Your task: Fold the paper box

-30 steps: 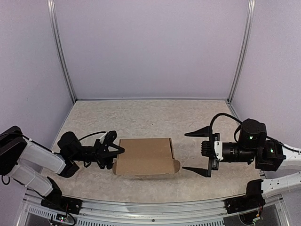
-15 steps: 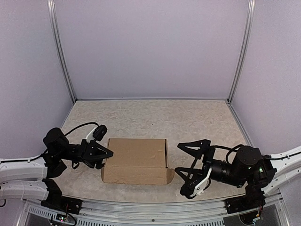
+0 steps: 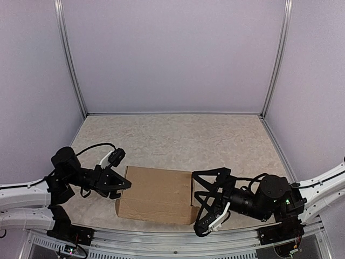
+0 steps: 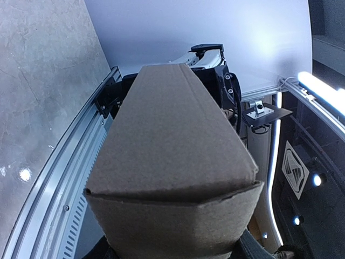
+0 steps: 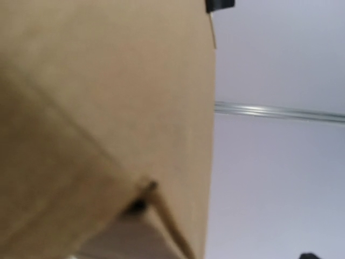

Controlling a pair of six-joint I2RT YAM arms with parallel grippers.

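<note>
The paper box (image 3: 156, 193) is a plain brown oblong box held in the air above the table's front part. My left gripper (image 3: 123, 186) is at its left end and seems shut on the end flap. In the left wrist view the box (image 4: 172, 140) fills the middle of the frame and hides the fingers. My right gripper (image 3: 204, 200) is open wide, with one finger (image 3: 207, 173) behind the box's right end and the other in front. The right wrist view shows the box's side (image 5: 108, 81) very close and blurred.
A metal rail (image 3: 161, 240) runs along the near edge just in front of the box. Pale walls with metal corner posts (image 3: 71, 59) enclose the beige table (image 3: 178, 135) on three sides.
The box and my left gripper have moved left and toward the near edge. My right arm has swung down and left, and its open jaws now straddle the box's right end.
</note>
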